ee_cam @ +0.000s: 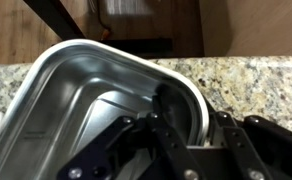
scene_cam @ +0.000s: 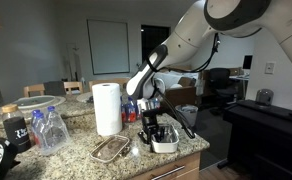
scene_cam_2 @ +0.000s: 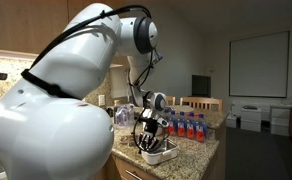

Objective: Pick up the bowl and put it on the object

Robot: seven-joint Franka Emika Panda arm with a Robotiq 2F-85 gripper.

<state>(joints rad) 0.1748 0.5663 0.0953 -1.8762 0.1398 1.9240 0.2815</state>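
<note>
Granite counter [scene_cam: 76,160] in a kitchen, arm [scene_cam: 186,45] down over the bowl [scene_cam: 166,145].
We see the bowl resting on the counter near its front edge, close to the end corner, with the tray [scene_cam: 110,149] just beside it and the paper towel roll [scene_cam: 107,108] behind the tray. Our gripper [ee_cam: 193,108] straddles the bowl's wall, one finger inside, one outside; we cannot tell whether they are pinching it.

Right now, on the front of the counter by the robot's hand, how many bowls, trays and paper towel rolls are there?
white bowl: 1
rectangular tray: 1
paper towel roll: 1
Total: 3
</note>
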